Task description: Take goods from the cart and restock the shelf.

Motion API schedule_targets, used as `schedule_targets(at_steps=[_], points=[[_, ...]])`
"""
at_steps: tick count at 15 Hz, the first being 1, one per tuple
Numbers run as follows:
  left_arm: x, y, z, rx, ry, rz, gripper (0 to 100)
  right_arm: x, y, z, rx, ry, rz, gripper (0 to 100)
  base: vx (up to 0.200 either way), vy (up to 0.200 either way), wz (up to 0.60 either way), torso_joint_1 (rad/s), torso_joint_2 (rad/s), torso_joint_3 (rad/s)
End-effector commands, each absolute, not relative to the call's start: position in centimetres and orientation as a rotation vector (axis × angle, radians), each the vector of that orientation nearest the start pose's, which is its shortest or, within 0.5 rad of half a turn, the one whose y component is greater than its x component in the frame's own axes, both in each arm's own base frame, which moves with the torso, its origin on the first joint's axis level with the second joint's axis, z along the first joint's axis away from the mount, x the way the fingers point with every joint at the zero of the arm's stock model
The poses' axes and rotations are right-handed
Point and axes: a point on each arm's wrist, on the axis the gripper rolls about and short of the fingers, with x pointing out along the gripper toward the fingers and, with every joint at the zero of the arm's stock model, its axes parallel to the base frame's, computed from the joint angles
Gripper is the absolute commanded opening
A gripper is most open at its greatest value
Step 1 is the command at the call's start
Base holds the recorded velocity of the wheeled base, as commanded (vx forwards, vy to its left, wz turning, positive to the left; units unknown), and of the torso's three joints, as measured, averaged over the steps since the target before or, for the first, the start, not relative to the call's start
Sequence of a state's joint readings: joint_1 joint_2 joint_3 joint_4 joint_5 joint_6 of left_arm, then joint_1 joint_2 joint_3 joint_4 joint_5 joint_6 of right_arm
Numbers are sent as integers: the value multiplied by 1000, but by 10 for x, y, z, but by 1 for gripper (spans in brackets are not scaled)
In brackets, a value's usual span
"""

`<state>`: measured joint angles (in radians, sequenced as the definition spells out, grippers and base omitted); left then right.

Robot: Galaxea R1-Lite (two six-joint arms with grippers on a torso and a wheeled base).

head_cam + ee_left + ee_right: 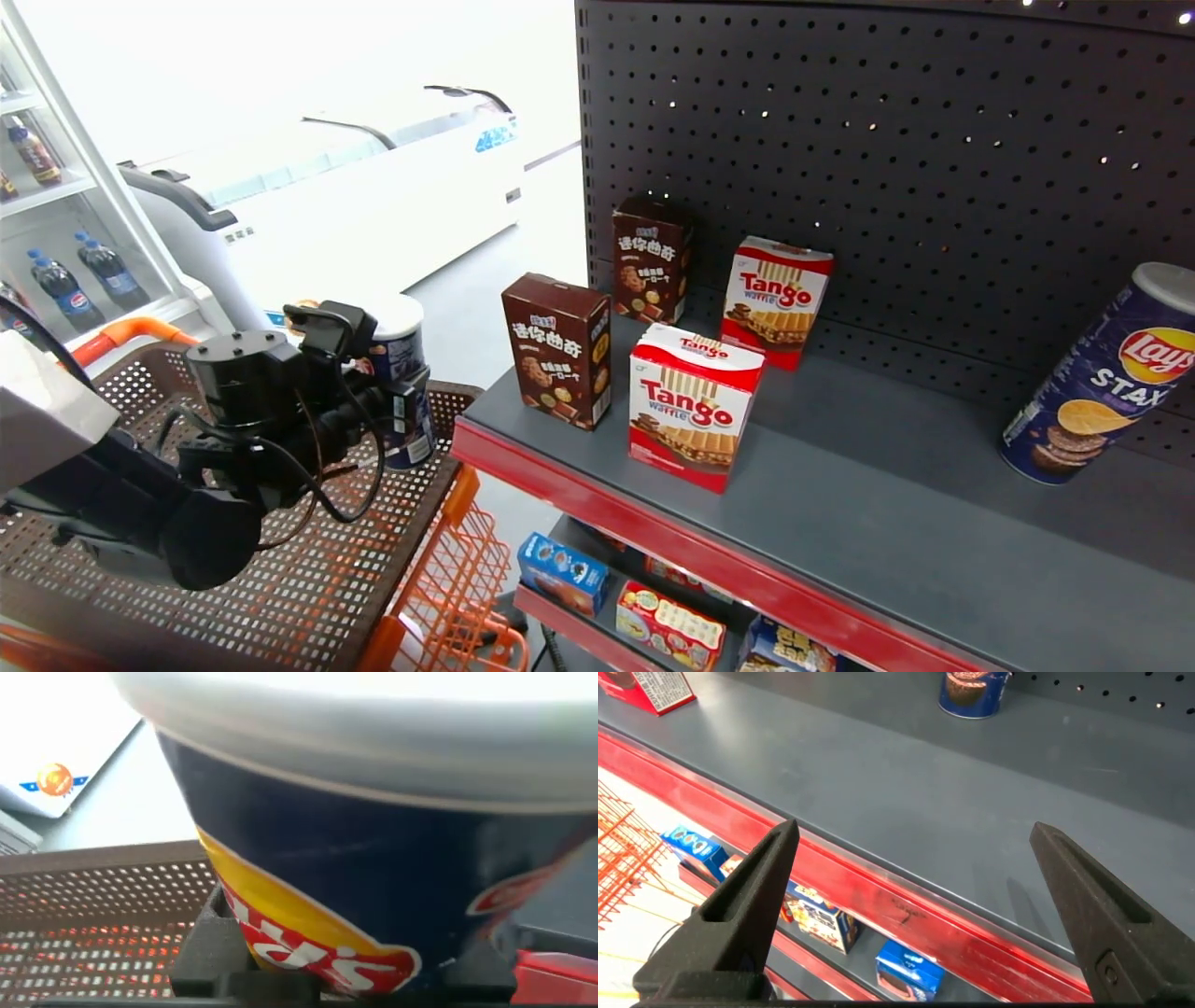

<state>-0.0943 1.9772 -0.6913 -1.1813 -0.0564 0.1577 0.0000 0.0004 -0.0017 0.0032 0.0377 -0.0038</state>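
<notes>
My left gripper (403, 397) is shut on a dark blue chip can (400, 359) with a white lid, holding it upright over the cart's perforated tray (308, 597), left of the shelf. In the left wrist view the can (374, 868) sits between the black fingers (210, 952) of that gripper (346, 966). My right gripper (915, 835) stands open over the grey shelf board (906, 793) near its red front edge (878, 891), holding nothing. A second chip can (1102, 378) leans on the pegboard at the shelf's right; it is the can (974, 693) far off in the right wrist view.
On the shelf (840, 504) stand two brown cookie boxes (558, 350) (651, 259) and two red-and-white wafer boxes (693, 406) (775, 301). Free board lies between them and the right-hand can. Lower shelves hold packs (562, 571). The orange cart frame (467, 560) abuts the shelf.
</notes>
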Motion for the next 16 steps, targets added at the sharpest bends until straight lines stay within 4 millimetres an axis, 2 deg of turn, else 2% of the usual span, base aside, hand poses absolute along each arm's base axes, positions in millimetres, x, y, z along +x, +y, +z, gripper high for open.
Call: schedule_targets(at_steps=[1, 3, 6, 8, 10, 12, 13, 16], points=[[317, -33, 160, 156, 1, -159, 0, -23, 1, 76, -5, 1, 38, 100, 0, 0, 0, 0, 0, 0], [295, -32, 184, 158, -10, -170, 0, -23, 1, 76, -5, 1, 38, 100, 0, 0, 0, 0, 0, 0], [261, -30, 201, 157, -12, -244, 0, -23, 1, 76, -5, 1, 38, 100, 0, 0, 0, 0, 0, 0], [237, -38, 215, 146, -29, -289, 0, -23, 1, 76, -5, 1, 38, 100, 0, 0, 0, 0, 0, 0], [222, -45, 227, 107, -69, -324, 0, -23, 1, 76, -5, 1, 38, 100, 0, 0, 0, 0, 0, 0], [207, -54, 235, 82, -73, -378, 0, -23, 1, 76, -5, 1, 38, 100, 0, 0, 0, 0, 0, 0], [191, -60, 241, 78, -62, -426, 0, -23, 1, 76, -5, 1, 38, 100, 0, 0, 0, 0, 0, 0], [168, -67, 241, 62, 2, -503, 0, -23, 1, 76, -5, 1, 38, 100, 0, 0, 0, 0, 0, 0]])
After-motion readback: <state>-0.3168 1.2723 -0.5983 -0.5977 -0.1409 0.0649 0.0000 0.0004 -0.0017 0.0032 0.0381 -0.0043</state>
